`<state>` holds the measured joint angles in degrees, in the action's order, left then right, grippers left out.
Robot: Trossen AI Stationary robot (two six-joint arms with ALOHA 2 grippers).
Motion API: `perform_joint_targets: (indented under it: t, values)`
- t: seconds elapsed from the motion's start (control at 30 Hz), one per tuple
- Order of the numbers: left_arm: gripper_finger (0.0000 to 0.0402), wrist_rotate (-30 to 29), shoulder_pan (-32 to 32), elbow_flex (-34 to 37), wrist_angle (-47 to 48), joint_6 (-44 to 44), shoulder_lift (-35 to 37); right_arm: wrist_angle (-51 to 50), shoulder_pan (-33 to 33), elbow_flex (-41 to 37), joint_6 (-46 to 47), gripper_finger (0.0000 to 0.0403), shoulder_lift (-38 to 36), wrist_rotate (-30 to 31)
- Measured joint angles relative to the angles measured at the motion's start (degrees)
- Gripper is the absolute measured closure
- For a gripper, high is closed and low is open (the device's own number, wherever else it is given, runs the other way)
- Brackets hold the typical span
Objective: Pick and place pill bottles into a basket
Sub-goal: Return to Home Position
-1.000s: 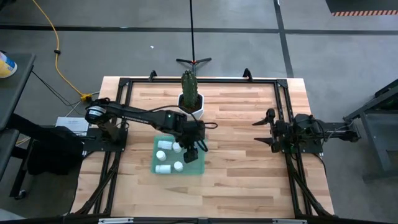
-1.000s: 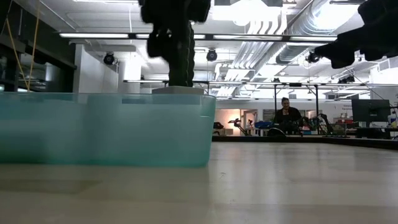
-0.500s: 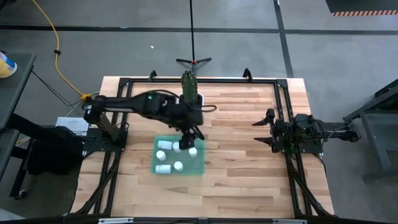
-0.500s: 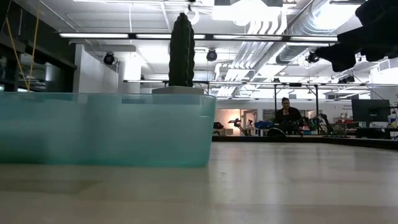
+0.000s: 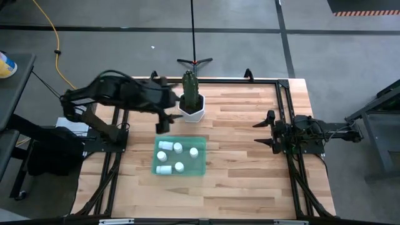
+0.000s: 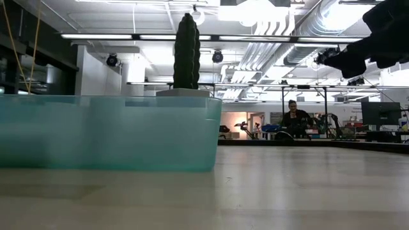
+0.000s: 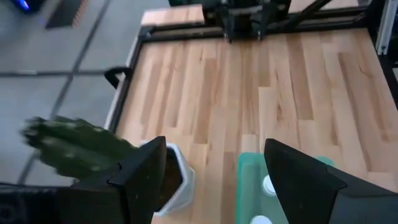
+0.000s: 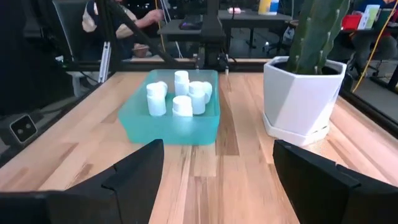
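The teal basket [image 5: 199,166] lies on the table's middle-left part, and several white pill bottles [image 5: 177,149] stand or lie inside it. In the right wrist view the bottles [image 8: 181,94] cluster in the basket [image 8: 171,127]. My left gripper [image 5: 161,124] hangs open, raised above the table beyond the basket's far-left corner, with nothing between its fingers [image 7: 214,155]. My right gripper [image 5: 267,128] waits open at the table's right side, also empty [image 8: 217,144].
A white hexagonal pot with a green cactus [image 5: 191,101] stands just beyond the basket, close to my left gripper. Black frame rails [image 5: 206,81] run round the table. Bare wood lies between the basket and my right gripper. A person [image 6: 295,115] sits far off in the room.
My left gripper has risen from just above the basket and drawn back toward the table's left and far edges. It has tipped from pointing down to slanting forward, and it has stayed open. The bottle at the basket's right side now shows uncovered.
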<state>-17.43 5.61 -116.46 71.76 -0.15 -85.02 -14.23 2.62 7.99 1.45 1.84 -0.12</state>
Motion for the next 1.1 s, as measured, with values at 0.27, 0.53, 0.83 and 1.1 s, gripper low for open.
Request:
perform_joint_targets:
  t: [0.27, 0.53, 0.83, 1.1]
  values:
    - [0.0096, -1.9, -1.0, 1.5, -2.3, 5.1, 5.8, -1.5, 0.0, 0.0, 0.0, 0.0110, 0.0, 0.1]
    - [0.0096, 9.9, -6.9, 18.4, -16.2, 6.9, 17.0, -2.5, 0.0, 0.0, 0.0, 0.0110, 0.0, 0.1]
    - [0.0096, 20.3, -10.5, 48.7, -42.6, 3.4, 31.4, -3.5, 0.0, 0.0, 0.0, 0.0110, 0.0, 0.2]
    - [0.0096, 23.0, -10.5, 66.8, -57.8, -4.8, 40.9, -4.0, 0.0, 0.0, 0.0, 0.0110, 0.0, 0.1]
